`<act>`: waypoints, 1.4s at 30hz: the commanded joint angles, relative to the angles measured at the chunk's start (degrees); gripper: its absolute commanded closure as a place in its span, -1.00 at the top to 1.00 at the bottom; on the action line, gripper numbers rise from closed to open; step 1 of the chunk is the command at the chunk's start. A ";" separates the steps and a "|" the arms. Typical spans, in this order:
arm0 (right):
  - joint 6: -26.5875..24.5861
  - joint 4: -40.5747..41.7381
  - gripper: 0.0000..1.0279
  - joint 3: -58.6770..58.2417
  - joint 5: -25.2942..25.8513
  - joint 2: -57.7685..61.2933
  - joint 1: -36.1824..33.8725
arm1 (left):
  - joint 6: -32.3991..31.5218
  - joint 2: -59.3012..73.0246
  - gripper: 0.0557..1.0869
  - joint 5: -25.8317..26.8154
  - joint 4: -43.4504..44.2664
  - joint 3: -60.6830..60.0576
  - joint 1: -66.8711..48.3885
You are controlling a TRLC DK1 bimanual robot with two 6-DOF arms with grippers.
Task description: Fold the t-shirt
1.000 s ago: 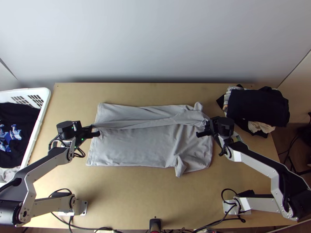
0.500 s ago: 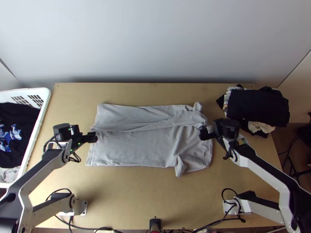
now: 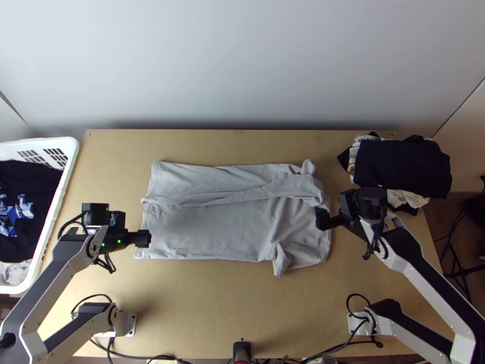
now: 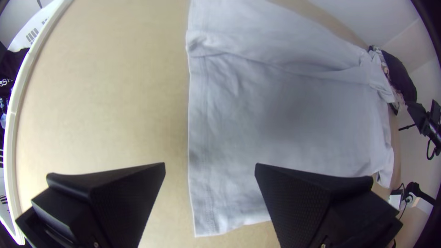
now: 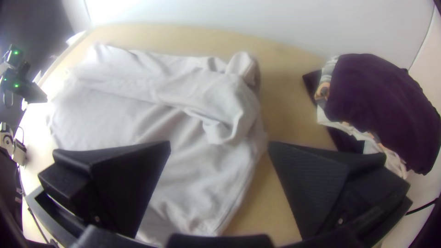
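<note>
The grey t-shirt (image 3: 218, 224) lies on the wooden table (image 3: 200, 303), its body spread flat. A far strip (image 3: 227, 176) looks turned inward over it, its edge making a long crease from end to end. That would be to narrow the shirt before the near side is brought over. A small bit of cloth (image 3: 280, 259), probably a sleeve, pokes out at the shirt's near edge; it could spoil the outline unless tucked in.

At the shirt's left end, the left gripper (image 4: 210, 163) has its fingers released and well parted, either side of the end edge, near the near corner. My guess is it's lining up on that corner. The right gripper (image 5: 219, 142) is by the shirt's right end, fingers also spread and holding nothing, likely there so both ends can be lifted together.

Farther out, left of the shirt, stands a white basket (image 3: 70, 182) of clothes; beyond its right end sits a clothes pile (image 3: 403, 167), perhaps the finished ones.
</note>
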 commanded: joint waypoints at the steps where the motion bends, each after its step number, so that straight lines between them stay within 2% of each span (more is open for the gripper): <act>1: 1.35 -8.41 0.93 0.10 -2.79 -5.93 1.42 | 0.49 -0.17 0.82 0.02 -5.39 0.06 -0.31; 3: 1.35 -9.73 0.93 -0.25 -2.88 -7.51 1.60 | 0.67 0.62 0.68 -0.15 -5.39 -0.38 -0.40; 6: 1.35 -11.31 0.93 -0.42 -3.14 -9.18 1.60 | 0.58 1.32 0.65 -0.86 -5.39 -0.82 -0.57; 8: 1.43 -11.75 0.93 -0.51 -3.23 -9.97 1.69 | 0.67 2.20 0.51 -1.12 -5.39 -1.00 -0.66; 11: 1.79 -12.10 0.93 -0.34 -3.58 -10.24 1.78 | 1.28 3.25 0.46 -2.26 -5.31 -1.97 -0.66; 13: 1.96 -12.28 0.93 -0.25 -3.67 -10.33 1.95 | 1.37 3.87 0.32 -2.26 -5.39 -1.97 -0.66; 16: 1.96 -12.54 0.93 0.02 -3.76 -10.33 2.13 | 1.37 4.04 -0.04 -2.17 -5.31 -1.79 -0.84; 22: 1.87 -14.04 0.93 0.46 -4.20 -10.24 4.06 | 0.84 3.61 -0.89 -2.17 -5.39 -0.82 -1.45; 23: 1.87 -14.30 0.93 0.46 -4.46 -10.24 4.59 | 0.75 3.34 -0.93 -2.17 -5.39 -0.65 -1.45; 27: 1.43 -15.53 0.93 -0.25 -5.95 -9.80 7.23 | 0.23 3.17 -0.93 -2.09 -6.10 0.76 -2.07; 42: -3.66 -23.88 0.93 -3.94 -9.20 -6.55 24.54 | -2.15 2.29 -0.93 -1.74 -9.88 10.69 -3.56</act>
